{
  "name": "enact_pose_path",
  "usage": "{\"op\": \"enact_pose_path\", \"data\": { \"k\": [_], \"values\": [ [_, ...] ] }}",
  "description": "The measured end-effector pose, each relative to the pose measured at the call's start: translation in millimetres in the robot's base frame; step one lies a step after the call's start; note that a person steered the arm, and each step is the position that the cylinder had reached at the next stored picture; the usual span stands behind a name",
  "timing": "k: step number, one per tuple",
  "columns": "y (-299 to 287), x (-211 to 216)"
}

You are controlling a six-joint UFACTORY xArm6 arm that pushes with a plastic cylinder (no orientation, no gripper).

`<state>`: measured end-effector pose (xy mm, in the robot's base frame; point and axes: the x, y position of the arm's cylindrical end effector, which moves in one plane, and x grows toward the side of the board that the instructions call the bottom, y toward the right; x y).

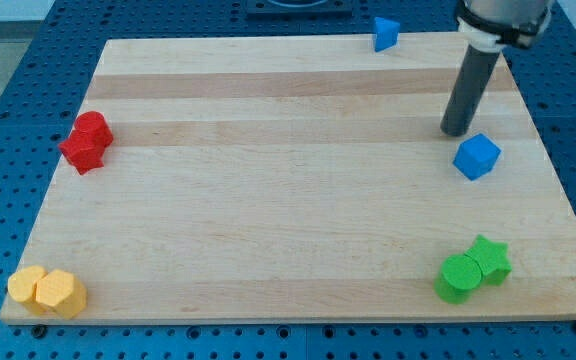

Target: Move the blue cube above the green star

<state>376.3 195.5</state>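
The rod (473, 85) is cut off by the view's top edge, so most of the arm above its collar is out of sight. At the near right, the green star (490, 258) is partly covered by the green cylinder (459, 277) touching it on the left. At the near left, two yellow blocks (46, 291) touch; one is a heart, the other a hexagon. Likewise, the red blocks (87, 142) at the left edge merge, shapes unclear. A dark object at the far edge is cut off.

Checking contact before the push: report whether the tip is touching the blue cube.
Cannot tell: my tip sits just above-left of the blue cube, very close.
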Motion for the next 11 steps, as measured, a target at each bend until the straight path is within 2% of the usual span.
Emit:
{"op": "enact_pose_path", "data": {
  "k": [1,4,5,7,8,9,10,11],
  "values": [
    [25,-5],
    [8,122],
    [15,120],
    [26,47],
    [-22,47],
    [-40,79],
    [-18,110],
    [-14,120]
  ]
}}
